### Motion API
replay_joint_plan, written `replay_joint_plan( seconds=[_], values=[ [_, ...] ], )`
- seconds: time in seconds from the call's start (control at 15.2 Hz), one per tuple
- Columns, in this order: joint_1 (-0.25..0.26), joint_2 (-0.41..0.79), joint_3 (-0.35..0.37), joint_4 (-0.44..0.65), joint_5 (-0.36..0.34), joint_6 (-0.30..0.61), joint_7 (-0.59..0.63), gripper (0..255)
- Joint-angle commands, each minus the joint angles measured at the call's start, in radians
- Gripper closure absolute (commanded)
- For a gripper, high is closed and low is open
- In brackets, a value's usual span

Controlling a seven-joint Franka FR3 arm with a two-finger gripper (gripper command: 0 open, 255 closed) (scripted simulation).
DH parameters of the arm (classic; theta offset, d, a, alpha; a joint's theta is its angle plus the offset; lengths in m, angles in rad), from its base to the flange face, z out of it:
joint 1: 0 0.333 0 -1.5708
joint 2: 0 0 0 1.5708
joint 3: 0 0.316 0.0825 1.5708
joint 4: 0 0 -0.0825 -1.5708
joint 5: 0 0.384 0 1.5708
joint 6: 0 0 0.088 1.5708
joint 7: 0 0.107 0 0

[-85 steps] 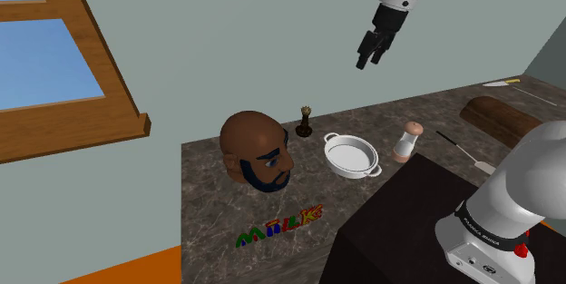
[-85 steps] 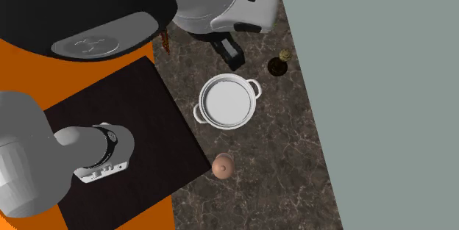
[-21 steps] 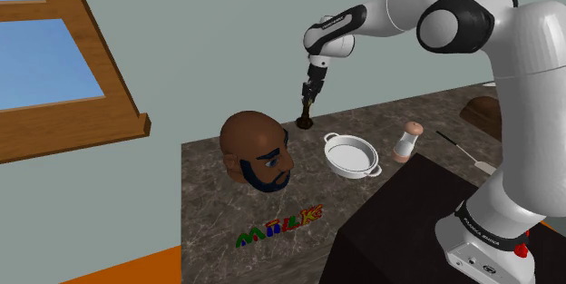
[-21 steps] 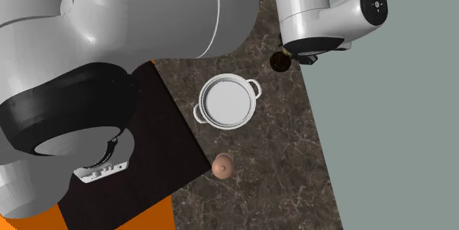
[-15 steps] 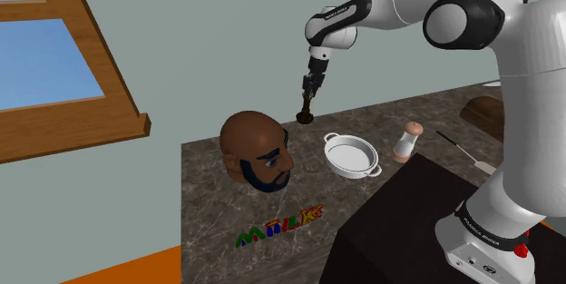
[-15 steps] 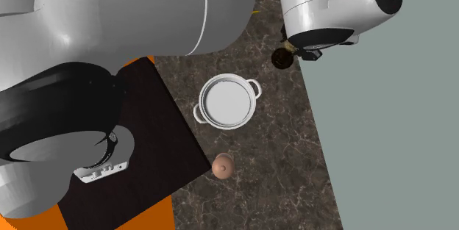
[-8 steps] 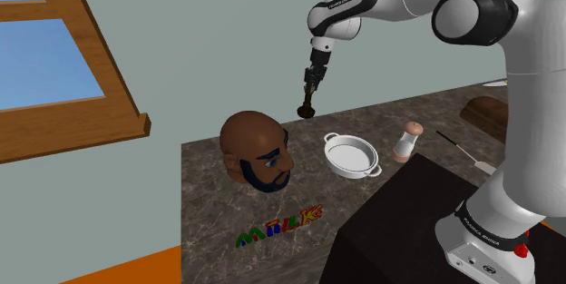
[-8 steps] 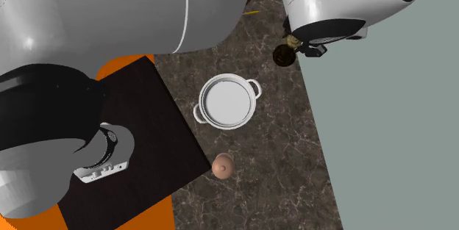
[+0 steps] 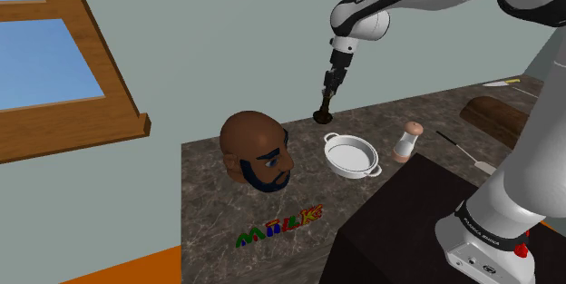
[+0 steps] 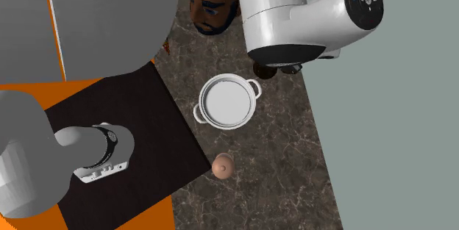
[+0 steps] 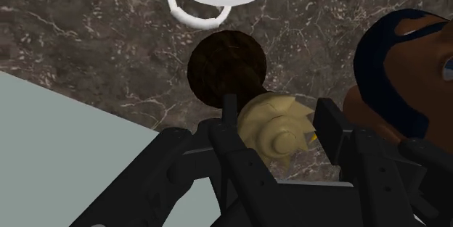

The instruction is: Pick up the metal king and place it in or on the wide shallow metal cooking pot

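Shoulder view, nearest me: the dark stand [image 9: 399, 210], then the coloured MILK letters [image 9: 279, 226] lying flat on the marbled table [image 9: 209, 210]. Past them sits the brown bearded head [image 9: 258, 151], and to its right in that view the white shallow pot [image 9: 352, 156], with a small shaker [image 9: 409, 141] near its other side. Farther back and higher hangs the black tool [image 9: 328, 87], clamped on the pale crown of the king [image 9: 323, 110]. The king's dark round base points down, its long axis is close to upright, and it is clear of the table. From the king, the pot lies lower, toward the stand and a little to the shoulder view's right. In the wrist view the pot's loop handle [image 11: 197, 15] sits just past the king's base. I judge the carry short: across over the bowl, then down. Nothing stands between them, and head and shaker flank the path. The risk is landing the base on the rim or handle.
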Motion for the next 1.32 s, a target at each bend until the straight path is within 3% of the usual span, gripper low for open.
replay_joint_plan(
  seconds=[0.0,0.66,1.25],
  values=[
    [-0.001,-0.088,-0.009,-0.097,-0.013,0.009,-0.007,255],
    [-0.040,-0.495,-0.041,-0.485,-0.109,-0.008,-0.015,255],
    [-0.032,-0.421,-0.046,-0.542,-0.073,0.117,-0.061,255]
  ],
)
